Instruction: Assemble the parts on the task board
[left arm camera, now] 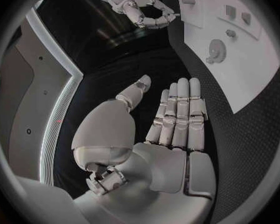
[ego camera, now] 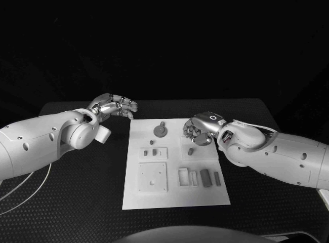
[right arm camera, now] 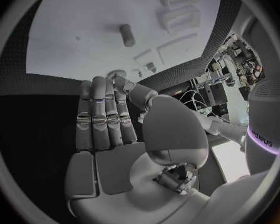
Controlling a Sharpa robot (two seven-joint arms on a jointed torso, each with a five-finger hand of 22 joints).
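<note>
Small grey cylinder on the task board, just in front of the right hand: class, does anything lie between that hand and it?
Nothing visible does. The small grey cylinder lies alone on bare task board, beside the right hand, whose fingers most likely hold something.

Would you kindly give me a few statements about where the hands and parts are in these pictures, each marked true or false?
1. The left hand hangs off the task board, beside its far left corner. True.
2. The right hand grips the round gear-like part. False: that part lies free on the board, and the hand most likely holds something else.
3. A small cylinder part lies on the board near the right hand. True.
4. The left hand's fingers are curled into a fist. False: they are stretched out straight, side by side.
</note>
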